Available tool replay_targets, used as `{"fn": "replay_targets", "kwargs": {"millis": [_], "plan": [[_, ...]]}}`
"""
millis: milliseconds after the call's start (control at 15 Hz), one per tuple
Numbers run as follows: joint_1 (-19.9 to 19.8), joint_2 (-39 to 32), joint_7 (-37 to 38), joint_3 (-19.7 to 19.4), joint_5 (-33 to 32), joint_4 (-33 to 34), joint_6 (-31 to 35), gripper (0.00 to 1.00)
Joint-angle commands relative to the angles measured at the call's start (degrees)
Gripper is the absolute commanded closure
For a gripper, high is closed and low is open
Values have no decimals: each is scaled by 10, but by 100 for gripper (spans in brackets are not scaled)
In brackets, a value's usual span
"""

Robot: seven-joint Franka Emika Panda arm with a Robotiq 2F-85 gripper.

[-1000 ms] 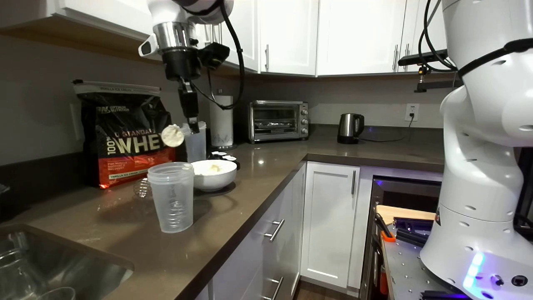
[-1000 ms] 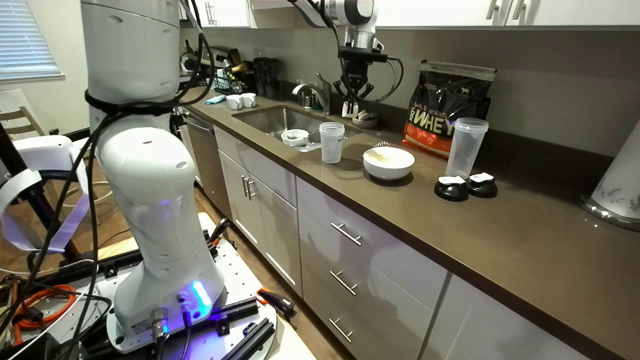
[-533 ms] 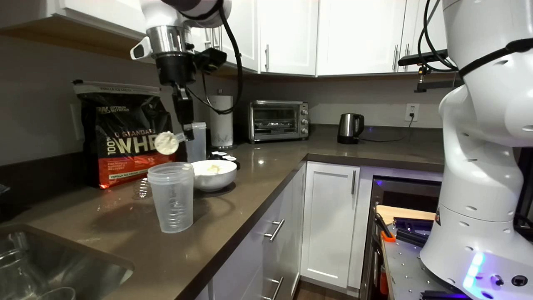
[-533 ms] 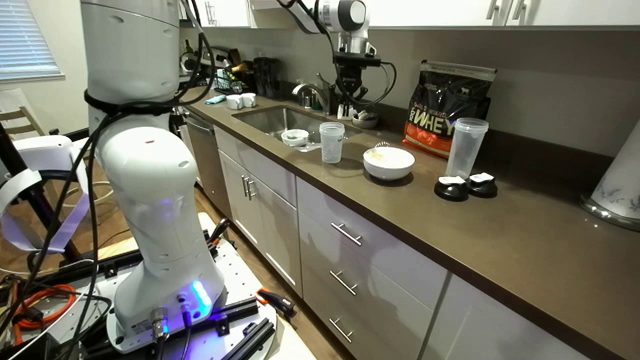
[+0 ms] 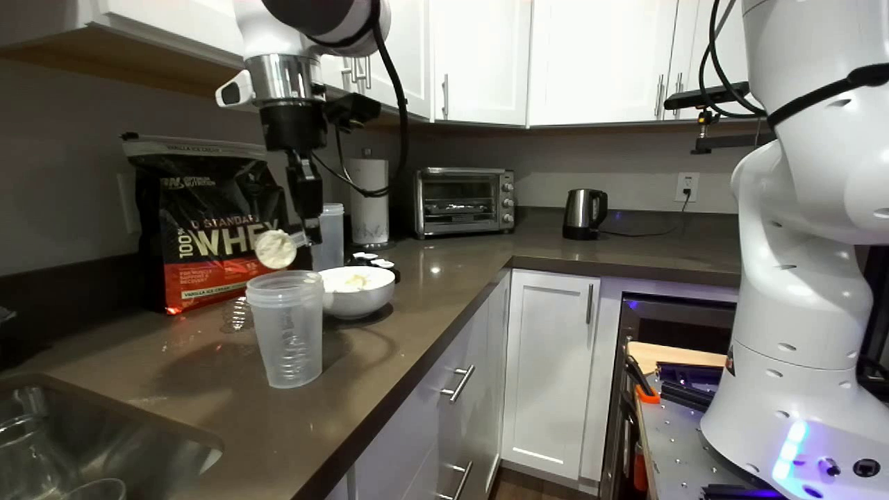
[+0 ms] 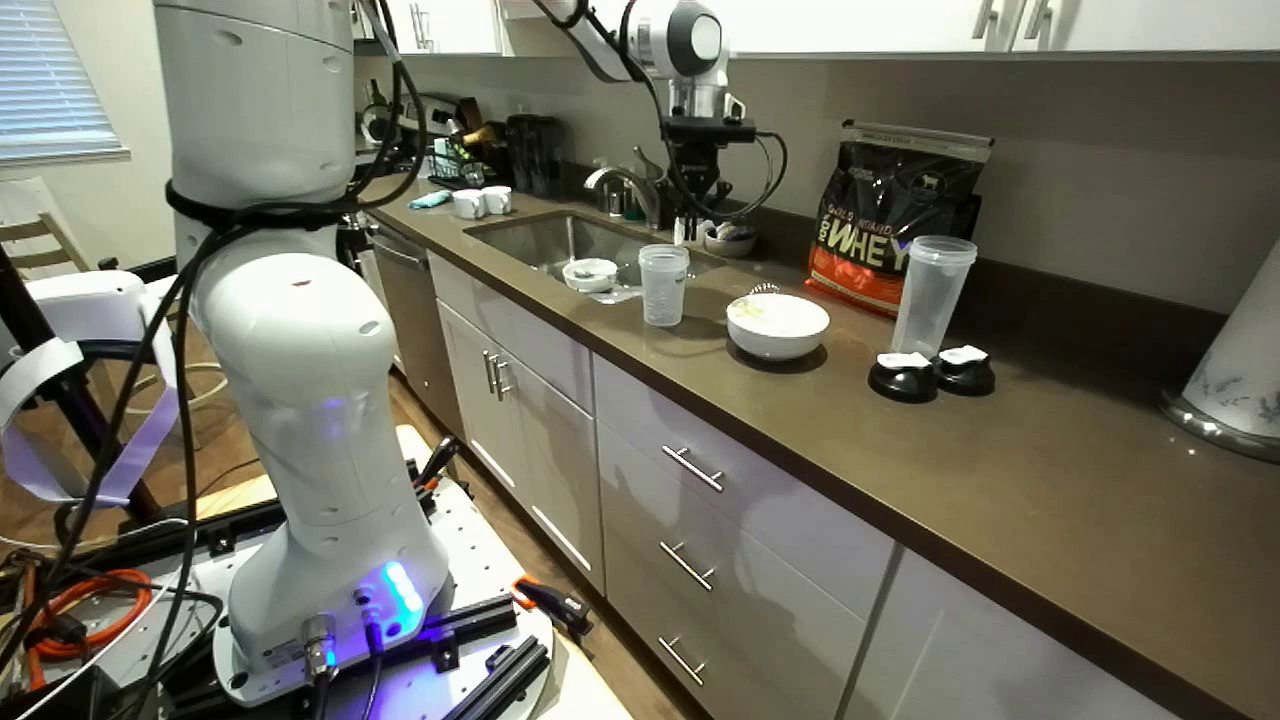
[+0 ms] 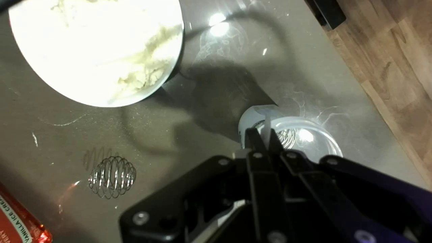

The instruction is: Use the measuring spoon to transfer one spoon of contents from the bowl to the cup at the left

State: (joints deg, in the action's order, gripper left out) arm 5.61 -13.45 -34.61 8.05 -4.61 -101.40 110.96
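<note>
The brown counter [image 5: 389,340] ran up from the bottom of an exterior view, and your arm [image 5: 799,278] filled the right edge there, its far end hanging into the upper left. At left stood the black-and-red bag [image 5: 208,222] of whey. The white bowl [image 5: 360,301] sat left of centre; beside it, lower in the frame, stood the clear cup [image 5: 286,337], upright and open at the top. The wrist view showed the two apart, bowl at upper left, cup right of centre.

Your gripper [image 7: 264,135] pointed down, higher than the cup's rim, its fingers set close together on the thin handle of the measuring spoon [image 5: 297,240]. The spoon reached left from that grip, its scoop end tilted, mouth turned toward the camera, just above the rim in that view. The contents [image 5: 275,249] filled it.

I judged the scooping done and the pour not yet done. Depth was your main risk: neither exterior view settled whether the scoop hung squarely over the cup or past its far rim, and tipping off-line would have dropped the load on the counter. With that tilt, a jerk could have shed some early. The slim handle might have twisted in the grip as you rotated, leaving the scoop half emptied.
</note>
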Motion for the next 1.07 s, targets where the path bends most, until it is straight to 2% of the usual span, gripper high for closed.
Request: {"fn": "replay_targets", "kwargs": {"millis": [0,667,1000], "plan": [[4,32,16,1,-29,-47,38,99],[11,59,41,2,-63,-101,117,99],[15,66,52,3,-72,-117,135,99]]}}
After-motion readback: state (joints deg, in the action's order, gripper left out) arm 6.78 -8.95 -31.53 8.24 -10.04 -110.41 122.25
